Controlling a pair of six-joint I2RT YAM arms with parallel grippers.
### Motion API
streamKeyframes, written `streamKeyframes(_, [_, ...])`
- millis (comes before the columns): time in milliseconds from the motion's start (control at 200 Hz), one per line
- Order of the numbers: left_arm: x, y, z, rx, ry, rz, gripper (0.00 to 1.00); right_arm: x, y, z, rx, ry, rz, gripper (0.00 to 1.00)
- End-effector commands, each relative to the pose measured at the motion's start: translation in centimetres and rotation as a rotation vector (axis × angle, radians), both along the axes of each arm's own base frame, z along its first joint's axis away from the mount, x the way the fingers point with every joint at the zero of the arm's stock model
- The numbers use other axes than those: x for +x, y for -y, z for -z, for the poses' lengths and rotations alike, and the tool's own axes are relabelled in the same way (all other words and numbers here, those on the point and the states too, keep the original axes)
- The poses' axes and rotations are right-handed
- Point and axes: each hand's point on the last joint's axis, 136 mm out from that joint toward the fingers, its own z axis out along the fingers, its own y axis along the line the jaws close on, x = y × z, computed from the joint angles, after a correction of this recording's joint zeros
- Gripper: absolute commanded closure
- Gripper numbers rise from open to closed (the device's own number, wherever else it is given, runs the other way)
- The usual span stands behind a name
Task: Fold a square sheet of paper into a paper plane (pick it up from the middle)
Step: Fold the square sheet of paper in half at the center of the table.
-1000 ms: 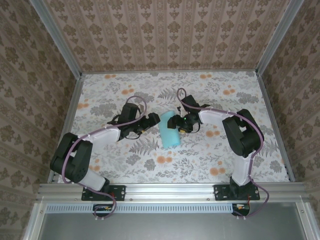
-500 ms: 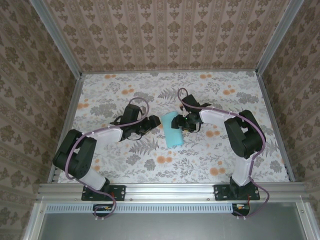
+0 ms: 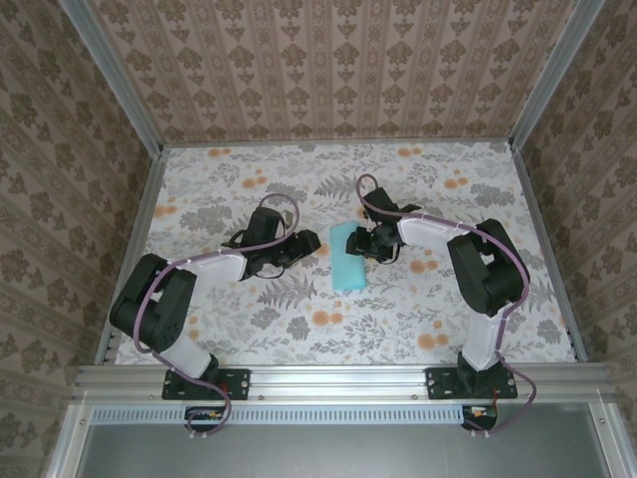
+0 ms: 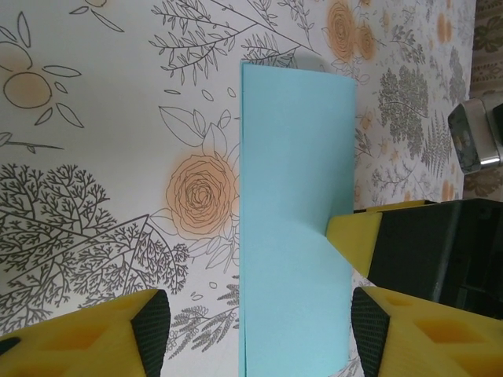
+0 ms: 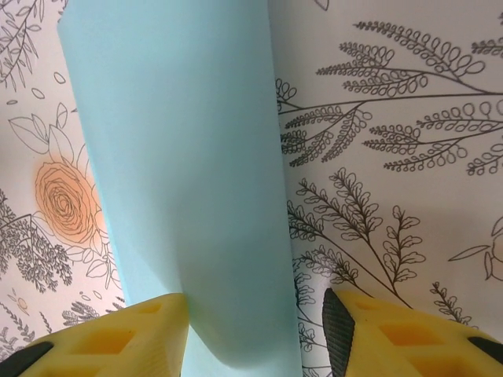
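The square sheet of paper, bowed up a second ago, now lies folded flatter at mid-frame on the tabletop. The left gripper and right gripper have narrowed but stay apart, flanking it; the crease likely needs pressing.

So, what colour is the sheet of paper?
The sheet of paper is plain light turquoise, clearest in the left wrist view.

No legible text, markings possibly too small
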Motion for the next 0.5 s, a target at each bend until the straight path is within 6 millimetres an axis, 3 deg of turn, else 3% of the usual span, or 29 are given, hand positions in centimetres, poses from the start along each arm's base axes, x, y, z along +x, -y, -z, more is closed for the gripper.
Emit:
streamKeyframes(0, [0.7, 1.1, -0.3, -0.018, 0.024, 0.033, 0.37, 0.2, 0.9, 0.6, -0.023, -0.014, 0.077, 0.49])
streamKeyframes(495, [2.3, 1.9, -0.6, -0.016, 0.043, 0.019, 0.50, -2.7, 2.8, 4.2, -0.195, -0.144, -0.054, 0.48])
